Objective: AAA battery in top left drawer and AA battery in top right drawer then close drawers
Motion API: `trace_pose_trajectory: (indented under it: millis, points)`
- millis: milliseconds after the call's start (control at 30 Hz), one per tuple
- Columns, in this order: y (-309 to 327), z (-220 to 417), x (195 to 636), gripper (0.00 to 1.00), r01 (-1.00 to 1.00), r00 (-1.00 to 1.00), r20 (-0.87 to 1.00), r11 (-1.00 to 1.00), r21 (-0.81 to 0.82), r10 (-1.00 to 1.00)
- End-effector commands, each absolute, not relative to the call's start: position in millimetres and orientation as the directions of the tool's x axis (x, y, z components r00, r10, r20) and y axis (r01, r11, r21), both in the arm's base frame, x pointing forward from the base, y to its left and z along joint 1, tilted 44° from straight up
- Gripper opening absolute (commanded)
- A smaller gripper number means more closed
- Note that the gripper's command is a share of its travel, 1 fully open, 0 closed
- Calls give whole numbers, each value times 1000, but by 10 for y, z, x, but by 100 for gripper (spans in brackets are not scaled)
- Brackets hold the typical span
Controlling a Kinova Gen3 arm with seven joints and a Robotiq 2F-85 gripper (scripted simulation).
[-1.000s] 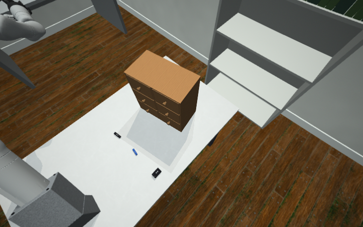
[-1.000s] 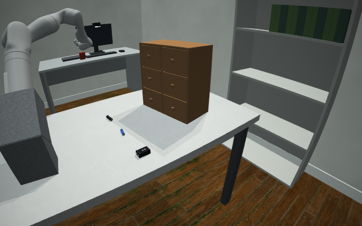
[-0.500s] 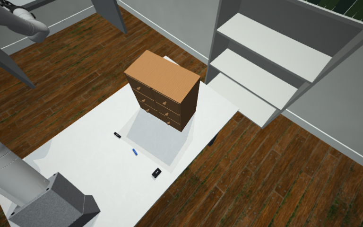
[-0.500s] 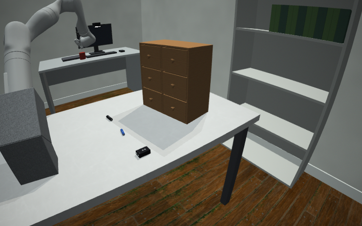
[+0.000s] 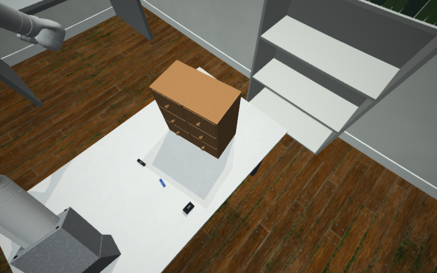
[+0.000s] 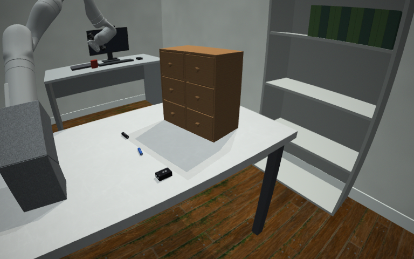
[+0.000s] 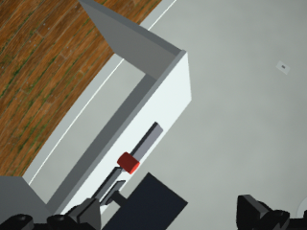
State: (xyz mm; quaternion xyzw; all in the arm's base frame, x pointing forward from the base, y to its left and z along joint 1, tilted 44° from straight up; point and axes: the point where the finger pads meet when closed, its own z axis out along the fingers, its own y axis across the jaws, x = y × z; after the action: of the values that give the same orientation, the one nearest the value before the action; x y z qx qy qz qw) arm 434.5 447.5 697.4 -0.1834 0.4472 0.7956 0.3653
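Before the chest [image 5: 196,91] [image 6: 201,91] lie two batteries (one blue [image 5: 162,182] [image 6: 139,151]).

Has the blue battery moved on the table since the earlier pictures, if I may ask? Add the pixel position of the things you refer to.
No, the blue battery [image 5: 162,182] [image 6: 139,151] lies in the same place relative to the chest [image 5: 195,90] [image 6: 201,91].
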Motion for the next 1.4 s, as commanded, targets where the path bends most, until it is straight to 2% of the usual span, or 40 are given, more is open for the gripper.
trace_pose_trajectory:
  millis: [0, 433, 1367]
  points:
    - [4078, 6876, 4382, 100, -779, -624, -657, -270, 566, 423]
    - [3280, 6174, 4159, 100, -827, -561, -775, -167, 536, 292]
    - [2949, 5883, 4070, 100, -847, -531, -815, -125, 516, 232]
